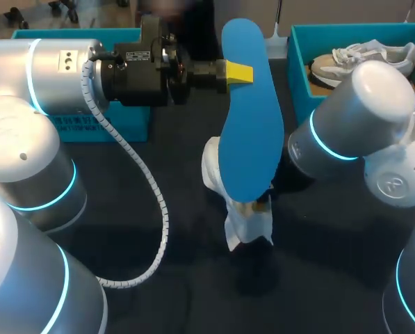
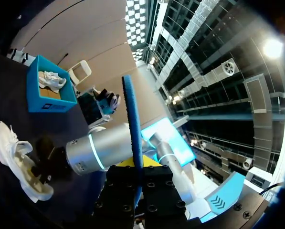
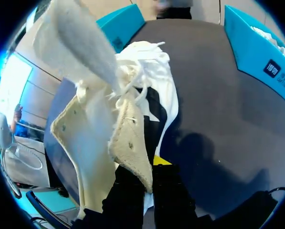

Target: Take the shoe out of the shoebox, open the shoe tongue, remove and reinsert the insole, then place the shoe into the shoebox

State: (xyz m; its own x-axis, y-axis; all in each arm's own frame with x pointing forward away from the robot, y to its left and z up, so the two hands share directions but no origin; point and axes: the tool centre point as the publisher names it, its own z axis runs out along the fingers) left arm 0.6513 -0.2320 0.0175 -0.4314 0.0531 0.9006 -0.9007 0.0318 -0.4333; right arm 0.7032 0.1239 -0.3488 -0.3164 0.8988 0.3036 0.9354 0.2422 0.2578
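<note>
Head view: the blue insole is held roughly flat above the middle of the table and covers much of the white shoe below it.
Left grip: the left gripper is closed on the left edge of the insole. Only one yellow tip shows here, as the other is behind the insole.
Left wrist view: the insole is seen edge-on, as a thin blue strip rising from between the fingers, with a sliver of yellow just beside it.
Right grip: the right gripper is closed on the shoe, with the rim of the shoe's opening pinched between the two dark fingers. A single yellow tip peeks out beside the fabric.
Hidden: from above, the right gripper is lost behind the insole and the right arm.
Shoe position: it is held off the table near the centre, under the insole, with its opening spread wide in the right wrist view. I cannot tell which end is the toe.
Shoebox: the shoebox sits at the table's far right corner. A second shoe lies in it, partly cut off by the right arm.
Other box: a second blue box sits at the far left, mostly hidden behind the left arm.
</note>
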